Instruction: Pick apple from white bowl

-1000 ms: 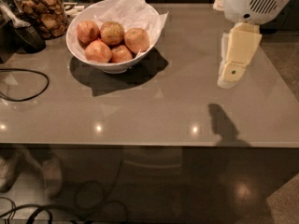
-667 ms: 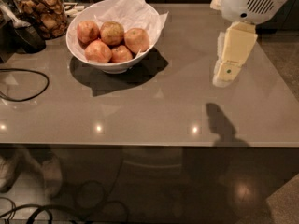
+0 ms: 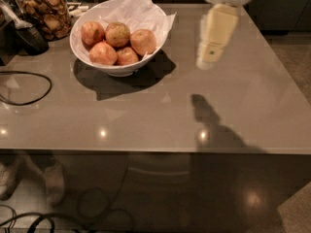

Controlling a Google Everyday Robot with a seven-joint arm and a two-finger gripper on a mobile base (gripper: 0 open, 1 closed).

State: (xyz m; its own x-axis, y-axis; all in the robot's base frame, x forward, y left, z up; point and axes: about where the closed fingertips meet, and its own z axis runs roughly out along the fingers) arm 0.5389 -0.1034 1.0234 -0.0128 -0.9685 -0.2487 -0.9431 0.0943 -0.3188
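The white bowl (image 3: 114, 70), lined with crinkled white paper, stands at the far left of the grey table. It holds several apples. An orange-red apple (image 3: 143, 41) with a paler side lies at the bowl's right, and a dull greenish-yellow one (image 3: 117, 34) lies at the back middle. My gripper (image 3: 207, 61) hangs on its cream arm above the table. It is to the right of the bowl, apart from it, and nothing shows in it.
A glass jar of brown snacks (image 3: 46, 11) stands at the far left corner beside a dark object (image 3: 30, 39). A black cable (image 3: 26, 87) loops on the left. The table's front edge (image 3: 155, 150) and right edge (image 3: 286, 76) are near. The gripper's shadow (image 3: 206, 113) falls mid-right.
My gripper has moved left and farther back over the table, closer to the bowl. The bowl and apples have not moved.
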